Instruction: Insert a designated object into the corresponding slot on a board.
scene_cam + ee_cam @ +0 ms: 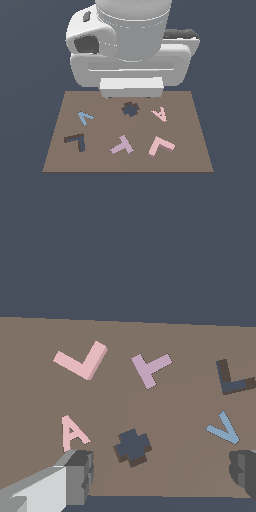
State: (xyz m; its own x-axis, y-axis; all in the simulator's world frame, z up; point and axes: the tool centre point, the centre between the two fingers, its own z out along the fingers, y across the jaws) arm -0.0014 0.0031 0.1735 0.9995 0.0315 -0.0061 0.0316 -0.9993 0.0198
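Observation:
The light-pink L-shaped block (161, 146) lies flat on the brown board (128, 160) toward the exterior view's right; it also shows in the wrist view (82, 360). The dark L-shaped slot (76, 141) is on the board toward the exterior view's left, and in the wrist view (232, 378). My gripper (162, 473) is open and empty, above the board's far edge near the dark cross-shaped hole. One finger (80, 476) and the other finger (245, 472) show in the wrist view. In the exterior view the arm body hides the fingers.
On the board lie a mauve T (122, 145) (150, 369), a small pink A (160, 114) (73, 433), a blue V (85, 118) (223, 428) and a dark cross-shaped hole (130, 108) (132, 447). The arm's white body (130, 50) looms over the board's far edge.

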